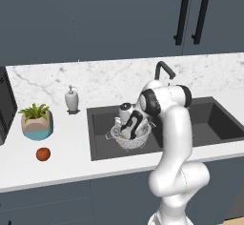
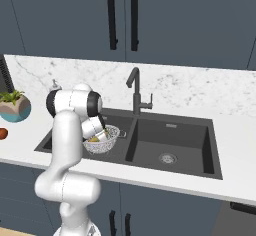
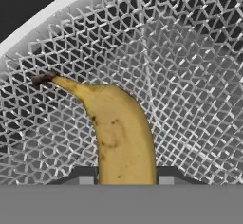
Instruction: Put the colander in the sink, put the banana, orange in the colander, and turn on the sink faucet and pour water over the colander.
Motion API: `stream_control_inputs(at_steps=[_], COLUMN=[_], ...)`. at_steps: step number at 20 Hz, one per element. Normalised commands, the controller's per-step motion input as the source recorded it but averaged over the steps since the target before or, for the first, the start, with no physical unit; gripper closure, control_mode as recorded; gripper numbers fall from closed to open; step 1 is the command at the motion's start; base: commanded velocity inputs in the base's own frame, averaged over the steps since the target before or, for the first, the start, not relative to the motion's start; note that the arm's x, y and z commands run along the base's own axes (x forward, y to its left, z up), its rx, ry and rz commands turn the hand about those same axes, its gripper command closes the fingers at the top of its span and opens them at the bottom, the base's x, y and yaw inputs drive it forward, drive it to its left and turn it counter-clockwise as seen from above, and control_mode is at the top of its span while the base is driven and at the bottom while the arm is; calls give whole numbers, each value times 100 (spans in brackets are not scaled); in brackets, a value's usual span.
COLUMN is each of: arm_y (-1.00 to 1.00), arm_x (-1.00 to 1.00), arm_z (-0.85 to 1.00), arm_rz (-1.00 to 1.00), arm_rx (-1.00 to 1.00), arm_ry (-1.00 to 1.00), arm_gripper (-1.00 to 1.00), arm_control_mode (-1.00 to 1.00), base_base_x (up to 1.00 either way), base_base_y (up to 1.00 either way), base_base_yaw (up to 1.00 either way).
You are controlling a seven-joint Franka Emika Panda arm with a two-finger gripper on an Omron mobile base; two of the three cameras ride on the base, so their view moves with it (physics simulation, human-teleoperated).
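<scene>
Three views: one moment.
Gripper (image 3: 126,182): jaws closed on banana (image 3: 121,142), inside colander (image 1: 131,137).
Colander: in sink (image 2: 150,152), left basin.
Left base extra: orange (image 1: 43,154) on desk (image 1: 57,159), well apart.

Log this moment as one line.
tool: gripping yellow banana | inside silvery perforated colander | colander in dark sink | reddish-orange fruit: on counter

No readable text, labels, brand names, numbers or signs appear anywhere: the cabinets, tabletop, sink and other objects all have plain, unmarked surfaces.
</scene>
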Motion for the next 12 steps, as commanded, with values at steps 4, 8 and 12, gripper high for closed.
stream_control_inputs(at_steps=[4, 8, 12], arm_y=[-3, -17, -13], arm_x=[22, -5, -11], arm_z=[-13, 8, 46], arm_rz=[0, 0, 0], arm_rx=[0, 0, 2], arm_ry=[1, 0, -1], arm_gripper=[-100, -100, -100], arm_control_mode=[-100, -100, -100], base_base_x=[0, 0, 0], base_base_y=[0, 0, 0], base_base_yaw=[0, 0, 0])
